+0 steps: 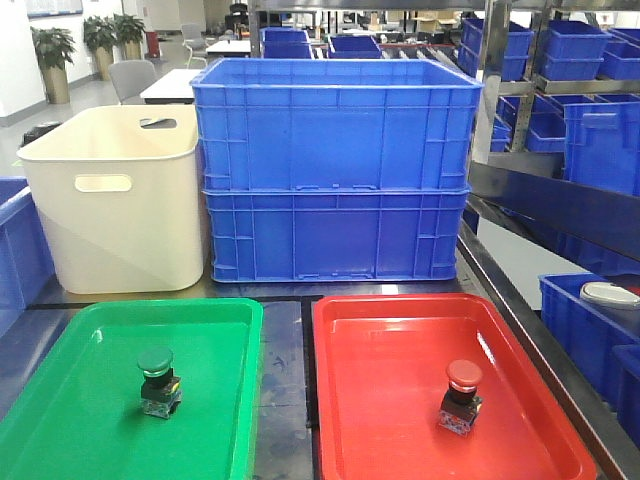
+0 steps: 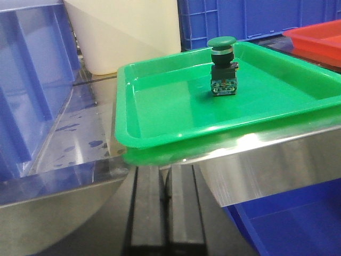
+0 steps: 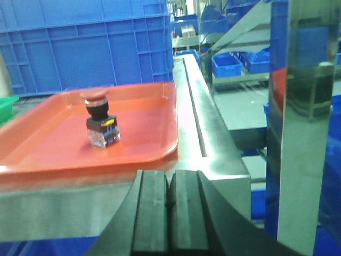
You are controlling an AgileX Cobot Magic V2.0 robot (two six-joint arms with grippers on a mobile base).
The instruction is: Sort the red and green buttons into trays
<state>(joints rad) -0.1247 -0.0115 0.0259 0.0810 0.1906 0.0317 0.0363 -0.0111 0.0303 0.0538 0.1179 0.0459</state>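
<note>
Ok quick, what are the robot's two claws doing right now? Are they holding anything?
Left gripper: shut, holding nothing, back from the green tray.
Right gripper: shut, holding nothing, back from the red tray.

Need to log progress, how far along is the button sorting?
Looks done: the green button stands in the green tray, the red button in the red tray. Both tools, left and right, are shut and empty. Nothing visibly left.

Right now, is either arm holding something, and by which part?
Nothing is held. The left gripper and right gripper have their fingers shut together, empty. The green button and red button stand in their trays.
</note>
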